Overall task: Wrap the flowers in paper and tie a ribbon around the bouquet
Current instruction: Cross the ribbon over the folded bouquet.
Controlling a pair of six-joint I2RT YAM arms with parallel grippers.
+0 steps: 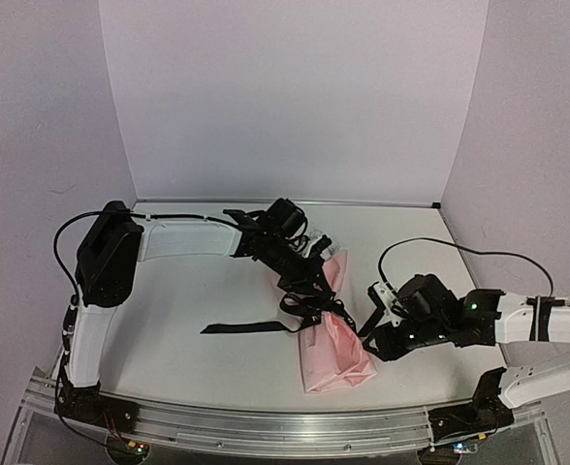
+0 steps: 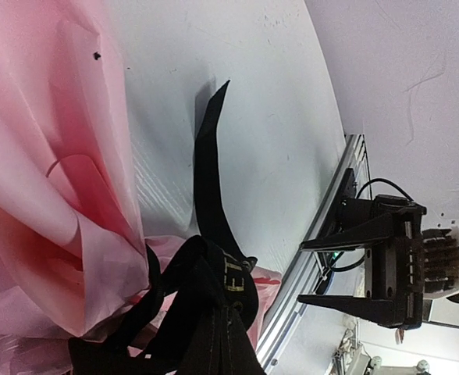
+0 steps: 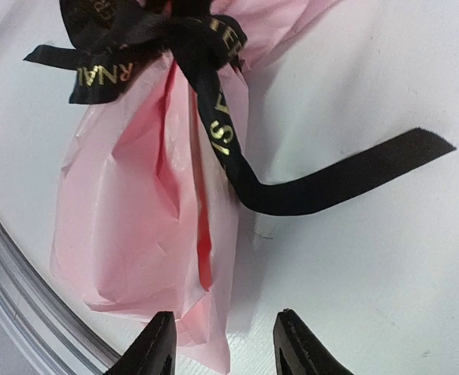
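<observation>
The bouquet lies on the table as a pink paper (image 1: 335,347) cone, wide end towards the front rail. A black ribbon (image 1: 314,312) with gold lettering is knotted round its neck, and one tail (image 1: 241,327) trails left. My left gripper (image 1: 309,287) sits over the knot, shut on the ribbon (image 2: 241,281). My right gripper (image 1: 372,325) stands open just right of the cone. In the right wrist view its fingertips (image 3: 158,344) frame the paper's (image 3: 147,219) lower corner without touching it. The flowers are hidden inside the paper and under my left wrist.
The metal front rail (image 1: 266,431) runs close to the cone's wide end. White walls close in the back and both sides. In the left wrist view, the open right gripper (image 2: 331,271) shows beyond the rail (image 2: 307,273).
</observation>
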